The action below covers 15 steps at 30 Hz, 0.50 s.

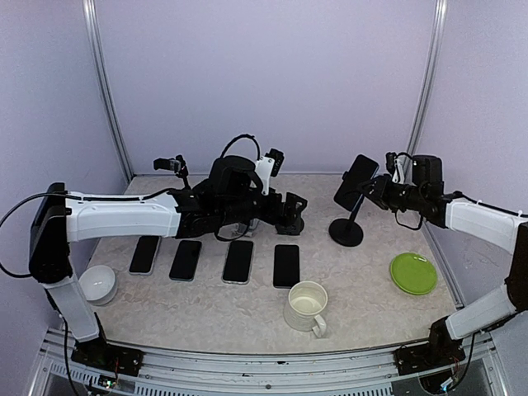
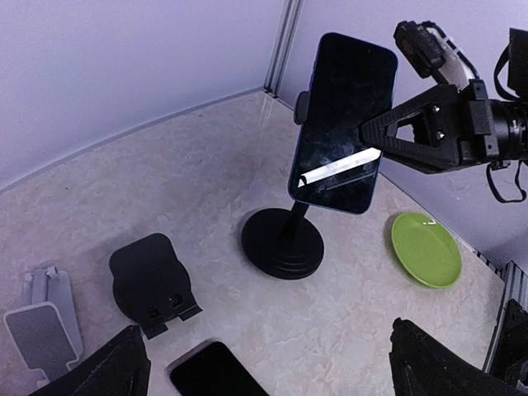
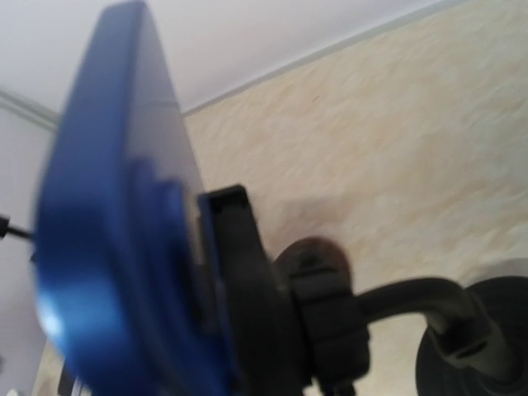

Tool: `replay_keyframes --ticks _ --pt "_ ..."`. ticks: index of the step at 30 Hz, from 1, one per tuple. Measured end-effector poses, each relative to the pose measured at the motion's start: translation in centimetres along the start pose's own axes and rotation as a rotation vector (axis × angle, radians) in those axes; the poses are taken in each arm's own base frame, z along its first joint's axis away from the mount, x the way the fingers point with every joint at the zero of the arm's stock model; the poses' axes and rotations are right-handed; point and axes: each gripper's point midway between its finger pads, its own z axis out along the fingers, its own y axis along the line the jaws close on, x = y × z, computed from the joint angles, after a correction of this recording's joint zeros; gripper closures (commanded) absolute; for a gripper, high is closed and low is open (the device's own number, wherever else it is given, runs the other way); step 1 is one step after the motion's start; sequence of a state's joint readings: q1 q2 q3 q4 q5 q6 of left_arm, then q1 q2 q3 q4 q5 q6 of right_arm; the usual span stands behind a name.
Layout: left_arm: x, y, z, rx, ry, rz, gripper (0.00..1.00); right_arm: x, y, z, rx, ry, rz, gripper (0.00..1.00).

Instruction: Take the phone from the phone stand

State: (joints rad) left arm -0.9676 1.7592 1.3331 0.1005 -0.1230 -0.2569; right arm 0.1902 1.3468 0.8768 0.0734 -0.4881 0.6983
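The phone (image 1: 355, 182) is dark-screened with a blue body and sits tilted in the clamp of a black phone stand (image 1: 346, 232) at the right of the table. From the right, my right gripper (image 1: 375, 188) is shut across the phone's (image 2: 342, 115) right edge, with one finger lying over the screen. The right wrist view is filled by the phone's blue edge (image 3: 107, 206) and the stand's clamp (image 3: 247, 280), and my own fingers do not show there. High over the middle of the table, left of the stand's base (image 2: 282, 239), my left gripper (image 1: 290, 213) is wide open and holds nothing.
Several dark phones (image 1: 239, 261) lie in a row in front of the left arm. A white mug (image 1: 307, 305) stands near the front, a green plate (image 1: 413, 273) at the right, a white bowl (image 1: 97, 283) at the left. A small black stand (image 2: 153, 285) and a grey one (image 2: 41, 330) sit below the left gripper.
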Motion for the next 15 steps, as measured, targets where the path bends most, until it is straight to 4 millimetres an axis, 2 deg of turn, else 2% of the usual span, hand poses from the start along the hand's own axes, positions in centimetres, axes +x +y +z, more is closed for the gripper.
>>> replay_keyframes --ticks 7,15 --pt "2.7 -2.6 3.9 0.086 0.081 0.037 0.01 3.4 3.1 -0.3 -0.029 0.039 -0.041 1.0" --pt "3.8 -5.2 7.1 0.185 0.117 0.05 0.01 5.7 4.4 -1.0 -0.039 0.054 -0.066 1.0"
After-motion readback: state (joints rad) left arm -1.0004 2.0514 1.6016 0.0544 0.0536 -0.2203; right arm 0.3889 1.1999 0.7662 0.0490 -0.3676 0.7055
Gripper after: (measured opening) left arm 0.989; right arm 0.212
